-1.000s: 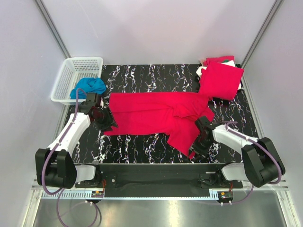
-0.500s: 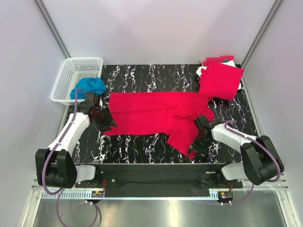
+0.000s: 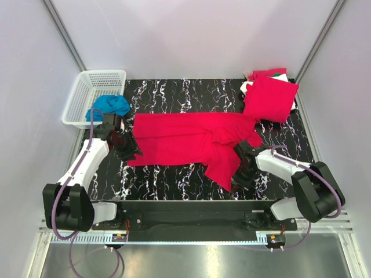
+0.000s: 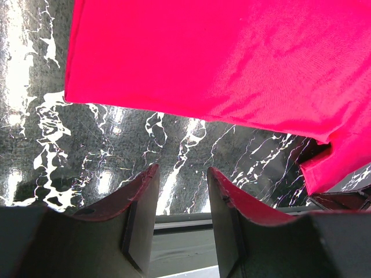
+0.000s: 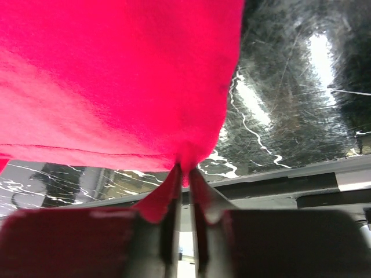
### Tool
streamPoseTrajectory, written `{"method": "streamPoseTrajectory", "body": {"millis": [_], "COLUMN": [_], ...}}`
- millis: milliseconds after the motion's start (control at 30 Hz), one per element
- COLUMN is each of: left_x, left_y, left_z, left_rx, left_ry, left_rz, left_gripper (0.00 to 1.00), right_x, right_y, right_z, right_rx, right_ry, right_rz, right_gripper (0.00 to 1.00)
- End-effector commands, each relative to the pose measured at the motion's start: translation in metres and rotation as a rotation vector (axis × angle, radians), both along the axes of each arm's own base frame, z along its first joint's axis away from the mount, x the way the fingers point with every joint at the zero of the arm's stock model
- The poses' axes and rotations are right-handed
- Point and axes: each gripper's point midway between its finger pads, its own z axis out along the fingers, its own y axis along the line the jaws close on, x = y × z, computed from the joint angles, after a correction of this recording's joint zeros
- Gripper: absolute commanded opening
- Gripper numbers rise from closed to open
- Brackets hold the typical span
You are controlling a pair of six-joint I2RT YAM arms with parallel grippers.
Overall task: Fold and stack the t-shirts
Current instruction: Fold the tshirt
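Spread t-shirt (image 3: 185, 139): lies flat across the middle of the table (image 3: 174, 92), its right end bunched, laid out for us to fold.
Right gripper (image 5: 184, 171): we pinch its near hem between nearly closed fingers, arm low and reaching inward.
Left gripper (image 4: 181, 174): fingers apart, empty, just beside the shirt's left edge, likely to take that corner.
Folded stack (image 3: 271, 97): far right corner.
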Motion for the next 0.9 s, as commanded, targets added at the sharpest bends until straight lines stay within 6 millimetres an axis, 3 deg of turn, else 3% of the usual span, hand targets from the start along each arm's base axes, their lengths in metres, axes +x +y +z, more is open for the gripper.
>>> {"method": "streamPoseTrajectory", "body": {"millis": [0, 300, 633, 767, 867], "left_x": [0.006, 0.003, -0.009, -0.013, -0.013], "left_y": [-0.001, 0.018, 0.056, 0.063, 0.062], "left_z": [0.013, 0.002, -0.039, -0.056, -0.068], "left_rx": [-0.012, 0.074, 0.238, 0.236, 0.216], "left_ry": [-0.053, 0.007, 0.151, 0.164, 0.157], "left_rz": [-0.014, 0.094, 0.317, 0.356, 0.353], "left_gripper": [0.43, 0.44, 0.44, 0.44, 0.44], "right_x": [0.008, 0.009, 0.013, 0.016, 0.015], "right_y": [-0.002, -0.001, 0.003, 0.005, 0.006], "right_z": [0.003, 0.004, 0.009, 0.013, 0.013], "right_rx": [-0.045, -0.042, -0.015, -0.006, -0.004], "right_ry": [-0.020, -0.026, -0.044, -0.057, -0.055], "right_rz": [-0.001, 0.003, 0.017, 0.026, 0.032], "right_gripper": [0.12, 0.09, 0.08, 0.00, 0.00]}}
